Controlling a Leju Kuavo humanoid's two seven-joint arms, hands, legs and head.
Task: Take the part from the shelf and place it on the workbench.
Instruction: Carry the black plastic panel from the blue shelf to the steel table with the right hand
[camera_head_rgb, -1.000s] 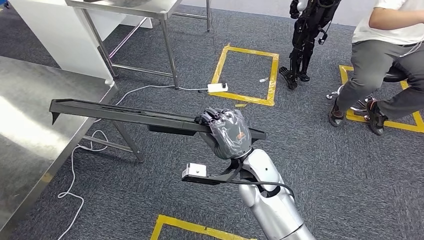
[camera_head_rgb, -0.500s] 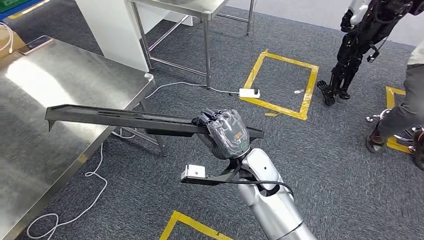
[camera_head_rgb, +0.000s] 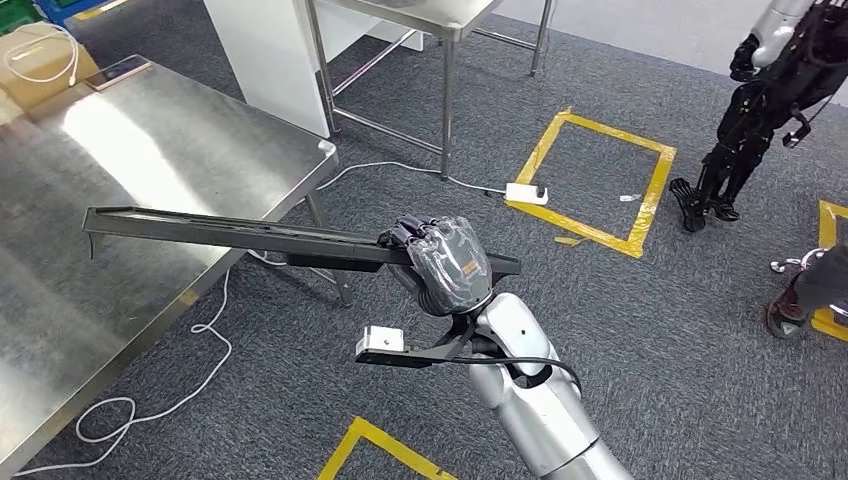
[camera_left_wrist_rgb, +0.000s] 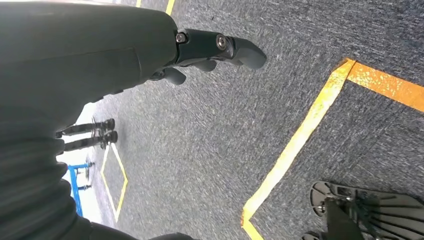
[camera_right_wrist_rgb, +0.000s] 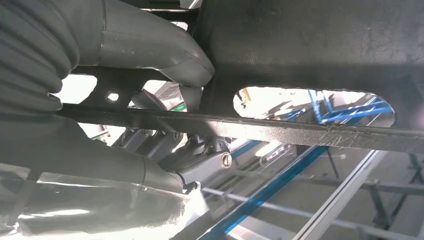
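Part carried, workbench swung in under its far end; placing not yet done.

You saw the whole head view shift over the last second: the camera turned, so the steel-topped workbench took up more of the left side, and that's the robot turning, not things moving. The right hand held its grip throughout, fingers wrapped around the long flat black plastic part near one end. The part's free end now hung over the workbench's top, inside its right edge, not resting on it. My read: carry nearly over, lowering next. Left hand hung over the carpet, fingers loosely apart, holding nothing. Count: one part, one workbench, one second steel table behind, one white power strip on the floor.
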